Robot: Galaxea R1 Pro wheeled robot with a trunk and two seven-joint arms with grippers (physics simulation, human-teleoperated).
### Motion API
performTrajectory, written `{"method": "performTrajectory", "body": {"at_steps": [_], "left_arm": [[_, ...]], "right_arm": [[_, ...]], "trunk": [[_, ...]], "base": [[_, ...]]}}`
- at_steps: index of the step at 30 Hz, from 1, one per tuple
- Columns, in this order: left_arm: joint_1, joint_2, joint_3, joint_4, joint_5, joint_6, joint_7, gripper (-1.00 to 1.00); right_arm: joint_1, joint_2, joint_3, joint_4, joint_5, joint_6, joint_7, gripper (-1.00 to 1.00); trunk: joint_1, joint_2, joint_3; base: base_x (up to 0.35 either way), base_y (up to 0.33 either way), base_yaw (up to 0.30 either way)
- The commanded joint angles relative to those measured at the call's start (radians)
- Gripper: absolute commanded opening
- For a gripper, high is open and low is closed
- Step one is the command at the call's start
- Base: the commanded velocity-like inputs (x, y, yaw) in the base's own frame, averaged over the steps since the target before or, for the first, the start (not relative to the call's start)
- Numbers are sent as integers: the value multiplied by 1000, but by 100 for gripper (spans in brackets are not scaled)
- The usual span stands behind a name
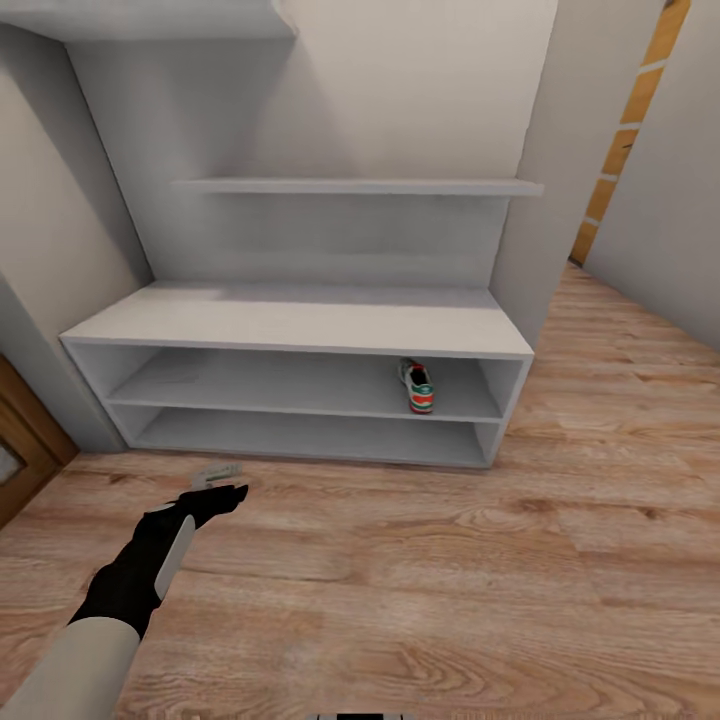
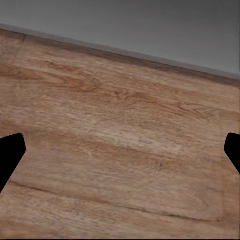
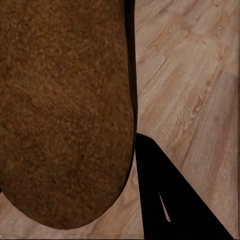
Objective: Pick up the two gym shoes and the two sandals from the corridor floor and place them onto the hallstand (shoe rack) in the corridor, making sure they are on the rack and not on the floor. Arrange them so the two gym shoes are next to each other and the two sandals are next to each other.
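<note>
One gym shoe [image 1: 418,388], white with green stripes and a red-orange heel, stands on the upper open shelf of the hallstand [image 1: 300,322], near its right end. My left gripper [image 1: 218,488] hangs low over the corridor floor [image 1: 450,580] just in front of the rack's left half. Its fingertips [image 2: 10,155] stand wide apart over bare planks, so it is open and holds nothing. In the right wrist view a brown sandal [image 3: 60,110] sits very close, pressed against a black finger [image 3: 165,200]; my right gripper [image 3: 127,150] is shut on it.
The hallstand has a wide low bench, two open compartments below and a floating shelf [image 1: 360,186] above. A brown door [image 1: 25,450] is at the left, and a wall corner [image 1: 545,200] stands to the rack's right. Wood floor stretches in front and to the right.
</note>
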Motion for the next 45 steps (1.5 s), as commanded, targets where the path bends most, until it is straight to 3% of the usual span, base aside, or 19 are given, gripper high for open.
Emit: {"method": "performTrajectory", "body": {"at_steps": [1, 12, 45], "left_arm": [[0, 0, 2, -1, 7, 5, -2, 100], [0, -1, 2, -1, 7, 5, -1, 100], [0, -3, 2, -2, 7, 7, -1, 100]], "right_arm": [[-1, 0, 0, -2, -4, 6, -5, -100], [-1, 0, 0, -2, -4, 8, -5, -100], [-1, 0, 0, -2, -3, 8, -5, -100]], "trunk": [[-1, 0, -1], [-1, 0, -1], [-1, 0, -1]], "base": [[-219, 269, 0], [-123, 292, 0], [17, 343, 0]]}}
